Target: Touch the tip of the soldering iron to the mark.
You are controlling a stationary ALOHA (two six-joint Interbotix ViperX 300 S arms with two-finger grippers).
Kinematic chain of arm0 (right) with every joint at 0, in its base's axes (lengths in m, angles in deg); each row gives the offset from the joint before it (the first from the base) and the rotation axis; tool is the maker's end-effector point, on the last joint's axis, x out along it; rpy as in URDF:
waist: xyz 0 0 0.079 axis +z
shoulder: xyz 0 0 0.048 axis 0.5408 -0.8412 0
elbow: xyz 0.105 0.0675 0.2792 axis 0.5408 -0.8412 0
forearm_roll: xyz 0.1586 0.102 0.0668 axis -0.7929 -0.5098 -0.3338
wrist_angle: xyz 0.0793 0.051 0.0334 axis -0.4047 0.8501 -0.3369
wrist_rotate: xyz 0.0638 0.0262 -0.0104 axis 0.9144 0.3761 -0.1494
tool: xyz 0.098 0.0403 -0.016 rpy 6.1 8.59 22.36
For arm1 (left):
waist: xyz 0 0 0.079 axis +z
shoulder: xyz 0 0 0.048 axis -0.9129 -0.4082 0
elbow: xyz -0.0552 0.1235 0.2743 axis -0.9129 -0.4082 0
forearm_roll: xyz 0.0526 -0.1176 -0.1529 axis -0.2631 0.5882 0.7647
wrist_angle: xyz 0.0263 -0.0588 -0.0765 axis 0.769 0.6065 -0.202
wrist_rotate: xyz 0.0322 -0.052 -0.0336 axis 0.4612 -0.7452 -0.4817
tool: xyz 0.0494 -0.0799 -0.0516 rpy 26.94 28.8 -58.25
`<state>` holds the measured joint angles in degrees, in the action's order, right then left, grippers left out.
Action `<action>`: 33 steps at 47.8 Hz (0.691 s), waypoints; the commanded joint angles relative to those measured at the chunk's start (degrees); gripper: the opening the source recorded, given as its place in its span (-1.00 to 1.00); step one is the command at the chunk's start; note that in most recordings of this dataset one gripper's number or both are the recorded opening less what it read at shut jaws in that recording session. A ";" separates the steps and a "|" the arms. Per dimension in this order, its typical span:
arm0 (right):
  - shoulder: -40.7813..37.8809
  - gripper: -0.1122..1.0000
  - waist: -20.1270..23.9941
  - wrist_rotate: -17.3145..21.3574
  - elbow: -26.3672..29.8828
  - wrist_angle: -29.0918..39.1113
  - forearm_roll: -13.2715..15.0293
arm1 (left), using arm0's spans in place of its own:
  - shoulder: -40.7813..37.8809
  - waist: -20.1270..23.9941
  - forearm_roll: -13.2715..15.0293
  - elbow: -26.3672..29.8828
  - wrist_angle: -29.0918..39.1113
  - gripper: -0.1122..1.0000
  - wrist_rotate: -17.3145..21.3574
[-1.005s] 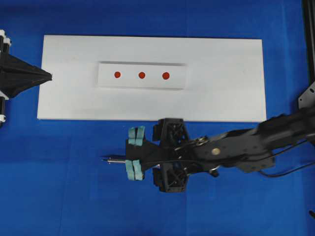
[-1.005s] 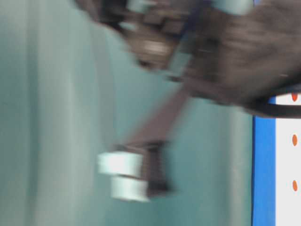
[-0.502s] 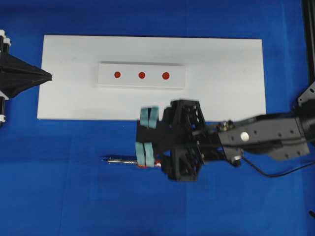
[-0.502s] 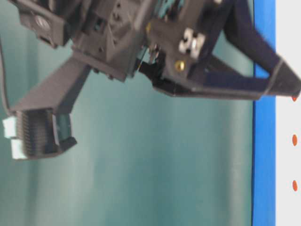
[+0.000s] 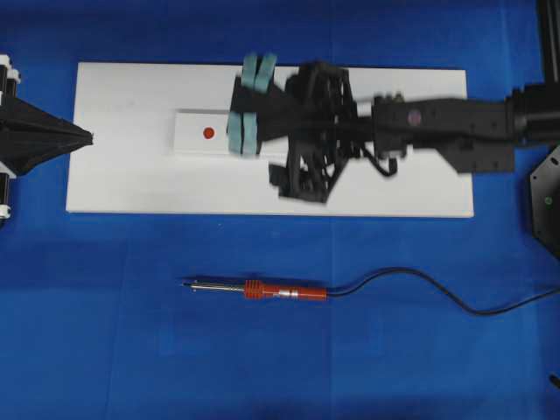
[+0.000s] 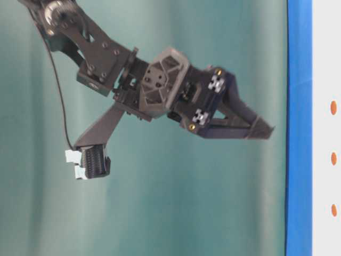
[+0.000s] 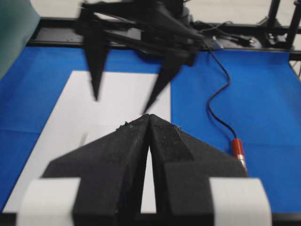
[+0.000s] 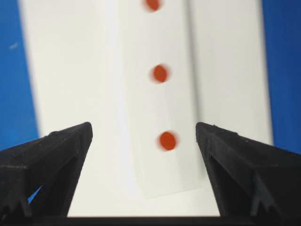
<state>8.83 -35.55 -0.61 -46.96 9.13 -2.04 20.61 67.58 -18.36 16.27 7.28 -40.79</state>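
Note:
The soldering iron [image 5: 262, 290] lies flat on the blue cloth in front of the white board, with its tip [image 5: 186, 283] pointing left and nothing holding it. Its orange handle [image 7: 237, 149] also shows in the left wrist view. My right gripper [image 5: 248, 103] is open and empty, hovering over the white block [image 5: 194, 134]. In the overhead view it hides the mark, leaving only one outer dot [image 5: 208, 133] showing. The mark [image 8: 160, 73] shows ahead of the open right gripper [image 8: 143, 131], and also at table level [image 6: 333, 158]. My left gripper [image 5: 87, 136] is shut and empty at the board's left edge.
The white board [image 5: 131, 179] carries the block. The iron's black cord [image 5: 411, 278] runs right across the cloth toward the table edge. Black frame parts stand at the right edge [image 5: 544, 192].
My right gripper, which straddled the iron on the cloth, has risen and swung up over the white block. The iron stays on the cloth, and the left gripper has not moved.

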 commanded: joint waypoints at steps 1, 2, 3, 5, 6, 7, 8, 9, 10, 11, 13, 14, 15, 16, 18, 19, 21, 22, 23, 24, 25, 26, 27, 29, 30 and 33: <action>2.55 0.77 -0.97 -0.35 0.53 -1.23 0.09 | -0.18 0.00 0.00 0.53 -0.35 -0.79 -0.09; 2.64 0.77 -0.97 -0.44 0.44 -1.23 0.00 | -0.18 -0.09 0.00 0.53 -0.35 -0.79 -0.09; 2.90 0.77 -1.05 -0.53 0.18 -1.23 0.00 | -0.26 0.00 0.00 0.44 -0.35 -0.79 -0.09; 3.43 0.77 -1.05 -0.62 -0.26 -1.32 0.00 | -0.18 -0.09 0.00 0.44 -0.26 -0.79 -0.09; 3.78 0.77 -1.05 -0.62 -0.53 -1.32 0.09 | -0.26 -0.09 0.00 0.44 -0.26 -0.79 -0.09; 4.22 0.77 -1.05 -0.62 -0.97 -1.32 0.00 | -0.26 -0.09 0.00 0.44 -0.26 -0.79 -0.09; 4.75 0.77 -1.05 -0.62 -1.32 -1.41 0.00 | -0.26 0.00 0.00 0.53 -0.26 -0.79 -0.09; 5.54 0.77 -1.05 -0.62 -1.93 -1.49 0.00 | -0.26 0.00 0.00 0.44 -0.26 -0.79 -0.09; 6.15 0.77 -1.05 -0.62 -2.29 -1.49 0.00 | -0.18 -0.09 0.00 0.44 -0.26 -0.79 -0.09; 7.03 0.77 -1.05 -0.62 -2.81 -1.49 0.09 | -0.26 -0.09 0.00 0.44 -0.26 -0.79 -0.09; 8.53 0.77 -1.05 -0.62 -3.87 -1.58 0.09 | -0.26 -0.09 0.00 0.53 -0.35 -0.79 -0.09; 9.32 0.77 -1.05 -0.62 -4.39 -1.58 0.09 | -0.26 -0.09 -0.09 0.44 -0.35 -0.79 -0.09; 10.20 0.77 -1.05 -0.62 -4.92 -1.67 0.00 | -0.26 0.00 0.00 0.44 -0.35 -0.79 -0.09; 11.16 0.77 -1.05 -0.62 -5.63 -1.76 0.00 | -0.18 0.00 0.00 0.44 -0.35 -0.79 -0.09; 13.54 0.77 -1.05 -0.62 -7.29 -2.02 0.09 | -0.26 -0.09 0.00 0.44 -0.26 -0.79 -0.09; 14.59 0.77 -1.05 -0.62 -8.00 -2.11 0.09 | -0.26 0.00 0.00 0.44 -0.35 -0.79 -0.09; 16.70 0.77 -1.05 -0.62 -9.58 -2.46 0.09 | -0.26 -0.09 0.00 0.44 -0.35 -0.79 -0.09; 17.67 0.77 -1.05 -0.62 -10.37 -2.72 0.09 | -0.26 -0.09 0.00 0.53 -0.35 -0.79 -0.09; 18.81 0.77 -1.05 -0.62 -11.25 -2.99 0.09 | -0.26 0.00 0.00 0.53 -0.26 -0.79 -0.09; 19.86 0.77 -1.05 -0.62 -12.13 -3.25 0.09 | -0.26 -0.09 0.00 0.44 -0.26 -0.79 -0.09; 21.01 0.77 -1.05 -0.53 -12.92 -3.43 0.09 | -0.18 -0.09 0.00 0.44 -0.26 -0.79 -0.09; 22.15 0.77 -1.05 -0.35 -13.80 -3.69 0.09 | -0.26 -0.09 0.00 0.44 -0.26 -0.79 -0.09; 23.29 0.77 -1.05 -0.35 -14.68 -3.96 0.09 | -0.26 -0.09 0.00 0.44 -0.26 -0.79 -0.09; 26.46 0.77 -1.05 -0.09 -16.96 -4.57 0.09 | -0.26 -0.09 0.00 0.53 -0.26 -0.79 -0.09; 27.77 0.77 -1.05 0.09 -17.84 -4.83 0.09 | -0.26 -0.09 0.00 0.53 -0.26 -0.79 -0.09; 31.46 0.77 -1.05 0.18 -20.39 -5.54 0.09 | -0.18 -0.09 0.00 0.53 -0.26 -0.79 -0.09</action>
<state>35.20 -36.60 -0.53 -65.51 4.82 -2.04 20.61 67.58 -18.36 16.18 7.19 -40.88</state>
